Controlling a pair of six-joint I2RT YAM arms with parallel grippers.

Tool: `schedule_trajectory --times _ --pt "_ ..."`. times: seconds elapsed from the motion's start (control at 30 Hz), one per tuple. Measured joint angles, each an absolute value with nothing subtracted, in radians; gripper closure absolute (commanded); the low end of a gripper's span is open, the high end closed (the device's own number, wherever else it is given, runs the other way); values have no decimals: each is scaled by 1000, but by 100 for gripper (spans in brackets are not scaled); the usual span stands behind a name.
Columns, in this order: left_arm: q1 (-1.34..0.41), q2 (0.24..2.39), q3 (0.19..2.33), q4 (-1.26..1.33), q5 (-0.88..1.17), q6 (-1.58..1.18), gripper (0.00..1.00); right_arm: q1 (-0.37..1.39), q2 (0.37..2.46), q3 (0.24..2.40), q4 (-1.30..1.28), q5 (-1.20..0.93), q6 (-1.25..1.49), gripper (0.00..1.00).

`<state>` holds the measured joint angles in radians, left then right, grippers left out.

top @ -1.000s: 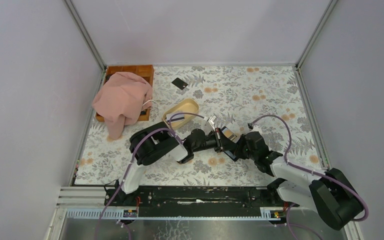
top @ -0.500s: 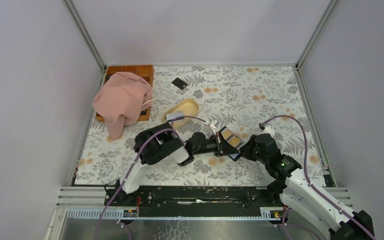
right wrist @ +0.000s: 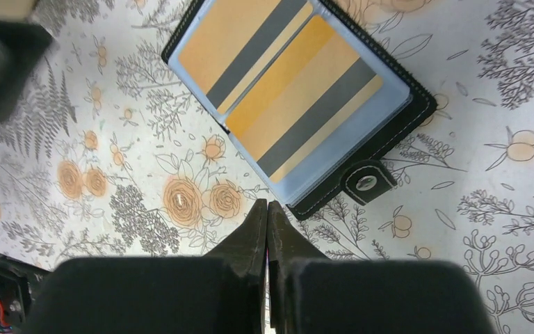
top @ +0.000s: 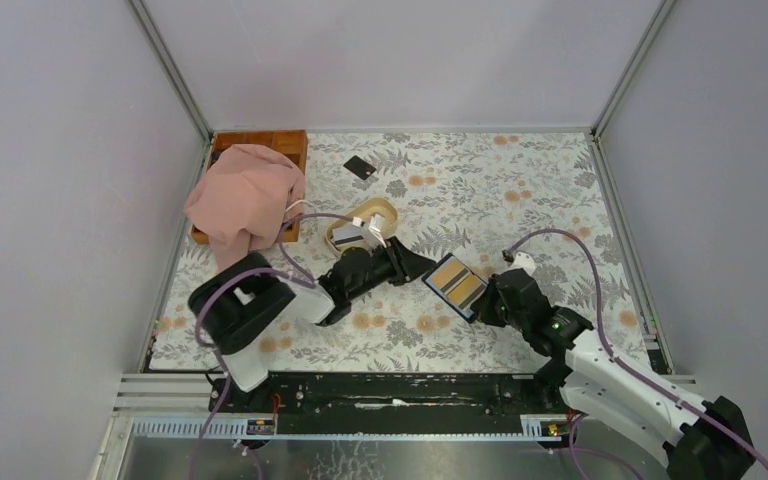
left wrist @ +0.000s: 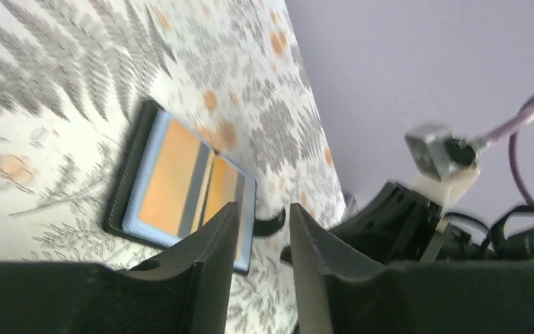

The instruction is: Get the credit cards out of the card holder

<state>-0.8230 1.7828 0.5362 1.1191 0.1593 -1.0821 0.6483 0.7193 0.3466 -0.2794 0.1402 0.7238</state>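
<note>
The card holder (top: 457, 284) lies open flat on the floral table, black outside and blue-grey inside. Its two sleeves show orange cards with grey stripes (right wrist: 278, 76). Its snap strap (right wrist: 366, 182) sticks out at one edge. It also shows in the left wrist view (left wrist: 181, 188). My left gripper (top: 422, 268) is open and empty just left of the holder, apart from it (left wrist: 263, 207). My right gripper (top: 482, 302) is shut and empty, its tips (right wrist: 268, 204) just off the holder's near edge. A thin black card (top: 360, 167) lies at the back of the table.
A beige oval dish (top: 380, 210) sits behind my left arm, partly hidden by it. A wooden tray (top: 260, 140) draped with a pink cloth (top: 243, 200) stands at the back left. Grey walls close in three sides.
My left arm has let go of the holder and drawn back to the left. The holder now lies open flat on the table. My right gripper has stayed close at its near edge.
</note>
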Motion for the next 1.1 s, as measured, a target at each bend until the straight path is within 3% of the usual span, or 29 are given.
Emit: schedule_trajectory --times 0.1,0.33,0.47,0.67,0.8,0.9,1.03,1.1 --pt "-813 1687 563 976 76 -986 20 676 761 347 -268 143 724 100" --pt "-837 1609 613 781 -48 -846 9 694 1016 316 -97 98 735 100" --pt "-854 1571 613 690 -131 -792 20 698 1070 307 5 88 761 100" --pt "-878 1525 616 585 -242 -739 26 684 1049 281 32 103 803 100" --pt "-880 1523 616 557 -276 -725 28 568 1048 276 39 76 801 100" --pt "-880 1514 615 550 -281 -720 26 487 1053 278 43 64 789 100" --pt "-880 1471 612 544 -279 -707 9 407 1090 306 36 43 758 97" --pt "-880 1449 612 544 -274 -696 11 353 1105 317 36 31 742 91"
